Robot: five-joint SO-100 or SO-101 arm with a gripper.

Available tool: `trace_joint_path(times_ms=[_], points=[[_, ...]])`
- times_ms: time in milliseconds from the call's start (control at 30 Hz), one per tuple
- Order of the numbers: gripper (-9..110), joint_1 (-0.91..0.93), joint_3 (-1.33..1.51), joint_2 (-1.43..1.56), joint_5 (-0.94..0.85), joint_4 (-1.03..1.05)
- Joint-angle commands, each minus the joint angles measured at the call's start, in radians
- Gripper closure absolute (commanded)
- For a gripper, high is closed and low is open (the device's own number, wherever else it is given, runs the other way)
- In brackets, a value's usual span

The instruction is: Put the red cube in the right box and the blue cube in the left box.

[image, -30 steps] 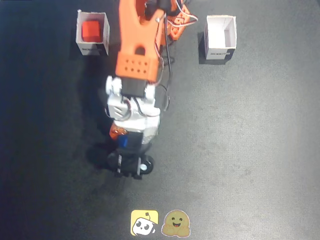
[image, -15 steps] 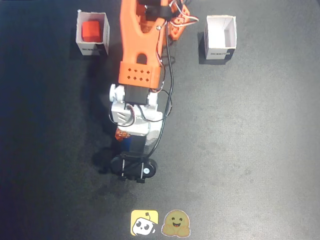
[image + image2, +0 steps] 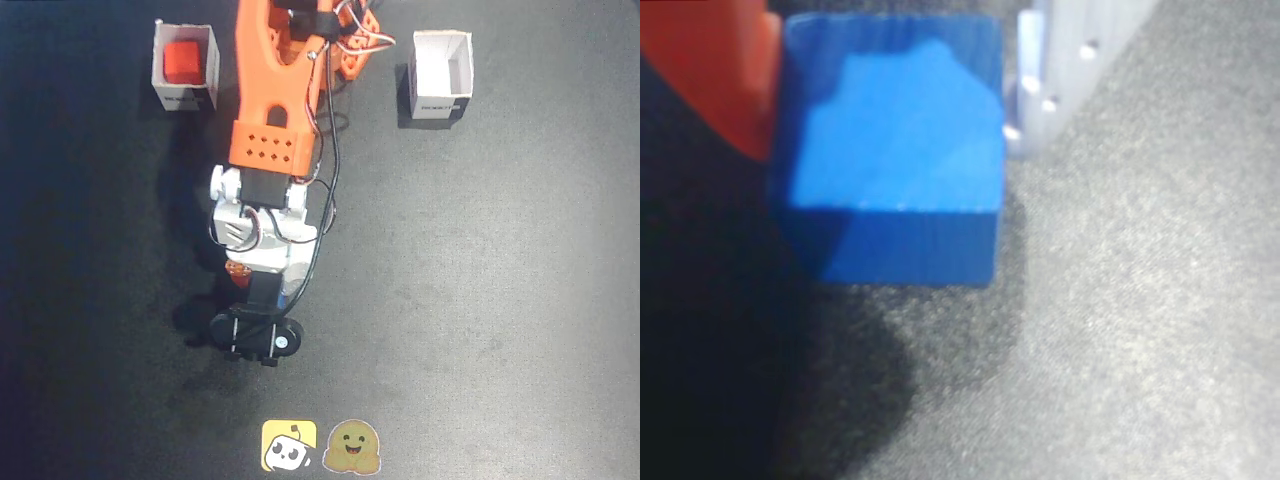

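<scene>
Down low, the gripper [image 3: 890, 110] sits astride the blue cube [image 3: 895, 150], orange finger [image 3: 710, 70] touching one face, white finger [image 3: 1065, 60] just beside the other; whether it is clenched I cannot tell. Cube: plain, bright blue, on the dark mat [image 3: 1120, 330]. Red cube [image 3: 182, 62] already lies in a white box [image 3: 163, 92].

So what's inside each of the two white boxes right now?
In the fixed view, the left box holds the red cube. The right box shows only white walls and floor; its near inner corner is hidden by its front wall.
</scene>
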Motion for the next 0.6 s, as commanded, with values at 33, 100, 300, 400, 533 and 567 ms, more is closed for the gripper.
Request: trace_joint_path(times_ms=[33,100,300,400,533,567], points=[[96,0.011,-0.061,0.063,-0.015,0.061],[96,0.012,-0.069,0.091,-0.012,0.089],[96,0.015,-0.063,0.193,-0.02,0.153],[96,0.021,-0.063,0.227,-0.017,0.192],[96,0.021,-0.051,0.284,-0.015,0.242],[96,0.017,-0.046,0.298,-0.012,0.258]])
